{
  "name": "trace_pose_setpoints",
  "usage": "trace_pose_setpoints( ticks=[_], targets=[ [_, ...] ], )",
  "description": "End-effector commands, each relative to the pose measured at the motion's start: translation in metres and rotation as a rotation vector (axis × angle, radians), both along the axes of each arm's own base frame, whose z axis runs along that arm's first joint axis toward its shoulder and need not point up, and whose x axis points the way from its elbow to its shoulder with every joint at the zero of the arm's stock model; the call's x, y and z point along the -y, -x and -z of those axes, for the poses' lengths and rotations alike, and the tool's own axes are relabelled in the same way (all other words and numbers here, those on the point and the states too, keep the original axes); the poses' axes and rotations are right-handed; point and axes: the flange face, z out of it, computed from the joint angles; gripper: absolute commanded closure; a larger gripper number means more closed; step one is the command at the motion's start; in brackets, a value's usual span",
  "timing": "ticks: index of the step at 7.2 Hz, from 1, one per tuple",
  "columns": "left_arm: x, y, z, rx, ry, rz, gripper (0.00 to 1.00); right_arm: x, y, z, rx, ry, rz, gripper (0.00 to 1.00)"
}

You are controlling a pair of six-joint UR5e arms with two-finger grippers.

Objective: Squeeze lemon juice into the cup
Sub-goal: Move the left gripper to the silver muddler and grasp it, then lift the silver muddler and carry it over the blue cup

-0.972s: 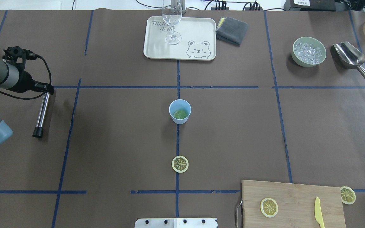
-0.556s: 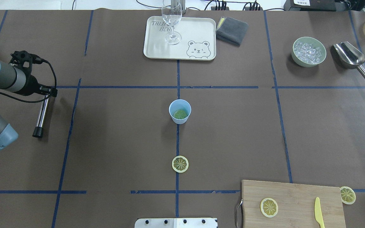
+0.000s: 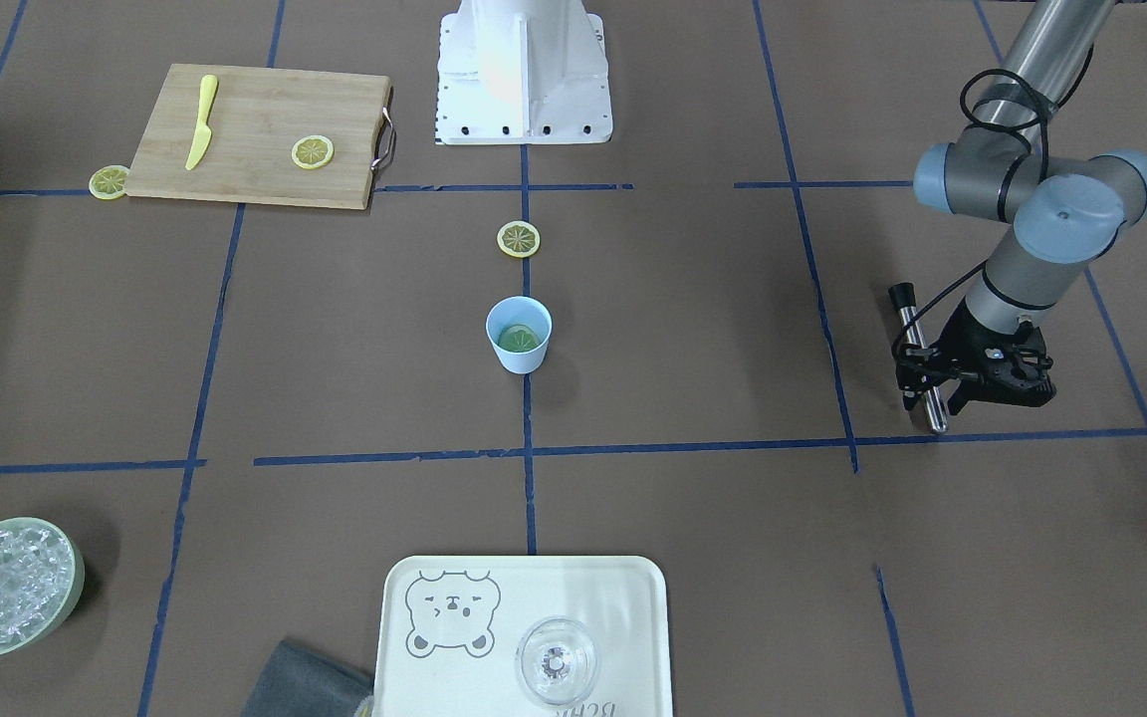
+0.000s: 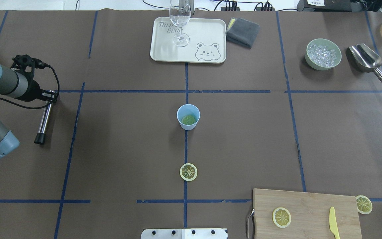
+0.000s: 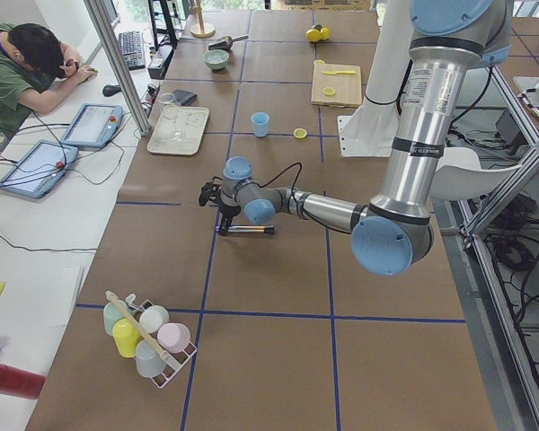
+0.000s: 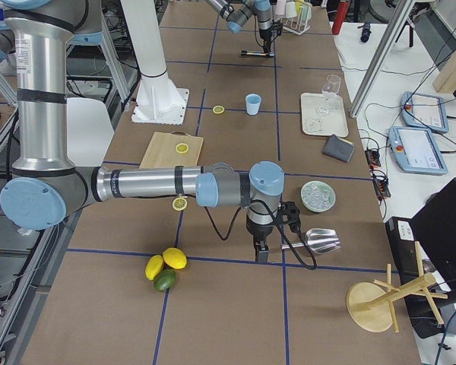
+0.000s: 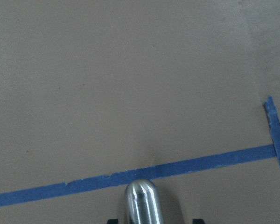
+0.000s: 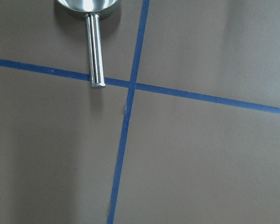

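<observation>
Cup stands upright at the centre of the table, on the middle tape line. 1 lemon slice lies flat in its bottom. A 2nd slice sits on the table on the robot's side of the cup, well apart from it.

Step, my read: tool handling, not pressing. The steel rod with the black tip lies flat on the table far out on the left, well apart from the cup. I can't tell pick-up from put-down.

Left fingers are down at the rod's bare rounded end, 1 either side. The left wrist view shows the rod's end centred with a gap to each finger, so they look parted wider than the rod and not clamped on it. Any contact is too small to call.

Right fingers hover near the scoop handle, far from the cup. They show only in the right side view, so whether they are parted or closed I cannot tell.

Next, if the slice still needs pressing:
- Close squarely on the rod end and lift it level.
- Carry it over the cup and turn it upright with the black tip down.
- Press straight down the cup's axis. The cup is light and nothing holds it, so off-centre force would likely tip it.
</observation>
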Motion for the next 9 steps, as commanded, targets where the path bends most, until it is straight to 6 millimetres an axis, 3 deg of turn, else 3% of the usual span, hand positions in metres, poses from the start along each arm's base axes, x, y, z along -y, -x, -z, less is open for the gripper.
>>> trace_pose_setpoints(
  ticks=[1,3,5,7,8,9],
  targets=[
    [-0.001,0.001,0.005,-0.003,-0.012,-0.003,1.00,-0.001,0.000,-0.001,0.000,0.003,-0.001,0.00],
    [-0.007,0.008,0.042,-0.042,-0.073,-0.008,1.00,0.000,0.000,0.000,0.000,0.000,-0.001,0.00],
    [-0.002,0.022,0.090,-0.046,-0.254,-0.047,1.00,0.000,0.000,0.000,0.000,0.001,-0.001,0.00],
    [0.016,0.018,0.195,-0.141,-0.524,-0.013,1.00,-0.001,-0.003,-0.004,-0.001,0.009,-0.007,0.00],
    [0.020,0.017,0.236,-0.219,-0.659,0.030,1.00,-0.003,-0.008,-0.005,-0.001,0.011,-0.017,0.00],
    [0.014,0.019,0.264,-0.339,-0.807,0.052,1.00,-0.004,-0.011,-0.006,-0.001,0.012,-0.024,0.00]
  ],
)
